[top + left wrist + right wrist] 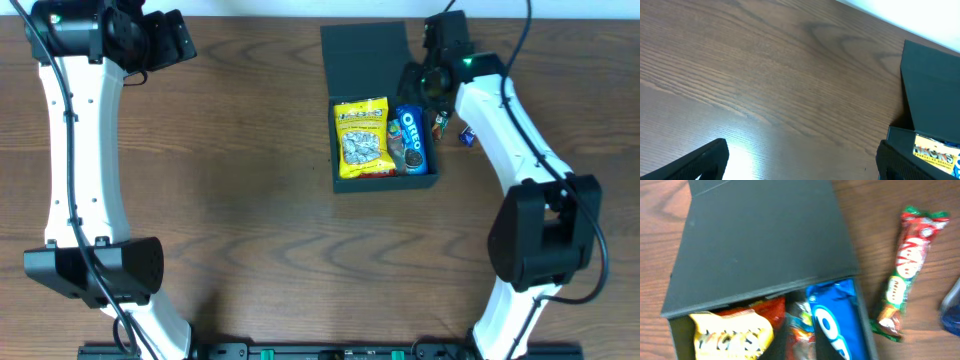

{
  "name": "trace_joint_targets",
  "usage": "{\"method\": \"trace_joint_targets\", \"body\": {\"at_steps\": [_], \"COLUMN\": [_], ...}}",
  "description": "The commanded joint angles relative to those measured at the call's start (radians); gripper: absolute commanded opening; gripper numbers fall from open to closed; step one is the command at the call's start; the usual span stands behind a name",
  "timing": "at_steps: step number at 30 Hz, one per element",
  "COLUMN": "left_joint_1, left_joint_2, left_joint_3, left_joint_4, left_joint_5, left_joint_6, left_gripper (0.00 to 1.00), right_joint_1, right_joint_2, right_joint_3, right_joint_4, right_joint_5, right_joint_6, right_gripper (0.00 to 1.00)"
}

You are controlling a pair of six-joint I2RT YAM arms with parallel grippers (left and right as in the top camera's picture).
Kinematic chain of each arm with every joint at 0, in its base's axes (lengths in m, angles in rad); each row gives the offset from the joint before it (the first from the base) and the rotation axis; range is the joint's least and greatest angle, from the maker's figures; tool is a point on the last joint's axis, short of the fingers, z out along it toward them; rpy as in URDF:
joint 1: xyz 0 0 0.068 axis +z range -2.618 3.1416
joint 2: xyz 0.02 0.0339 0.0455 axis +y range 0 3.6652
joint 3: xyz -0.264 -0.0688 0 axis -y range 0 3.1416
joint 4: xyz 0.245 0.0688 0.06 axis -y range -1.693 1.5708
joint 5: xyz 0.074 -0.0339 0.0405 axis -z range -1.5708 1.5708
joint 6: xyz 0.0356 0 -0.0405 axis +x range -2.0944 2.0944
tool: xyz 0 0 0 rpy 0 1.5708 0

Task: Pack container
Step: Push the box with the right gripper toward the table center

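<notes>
overhead and wrist views, one moment. the container, a dark grey-teal box, sits on the brown wooden surface right of centre and towards the far edge. its flap lid is thrown back and lies flat on the far side. in the box, a yellow packet fills the left part and a blue oreo packet lies along the right wall, the two side by side. the right wrist view shows a red wrapper partly under the yellow packet. outside the box, just beside its right wall, a red-and-green bar lies on the surface, pointing near to far. a small blue item, too blurred to name, lies right of the bar.

the left pincer is over bare surface at the far left, well apart from the container. its fingers are spread wide with nothing between them. the right pincer is near the far right corner of the box. its fingers show as dark blurs at the bottom of its own wrist view, and from overhead one cannot tell whether it is spread or closed.
</notes>
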Motion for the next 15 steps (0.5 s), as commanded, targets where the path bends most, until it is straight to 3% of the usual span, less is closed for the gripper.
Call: {"method": "trace_joint_targets", "body": {"at_steps": [1,15], "left_joint_1": [0.003,0.003], "left_joint_2": [-0.006,-0.006], "left_joint_3": [0.021,0.021], "left_joint_4": [-0.004,-0.004], "left_joint_5": [-0.007,-0.007], "left_joint_6": [-0.004,-0.005], "left_gripper": [0.95,0.95], "right_joint_1": [-0.027,-0.022], "right_joint_2": [-0.024,0.093], "right_joint_3": [0.007,-0.018], "right_joint_4": [-0.035,-0.086], "right_joint_5": [0.058,0.114], "right_joint_6": [-0.05,-0.14], "right_gripper": [0.33,0.23]}}
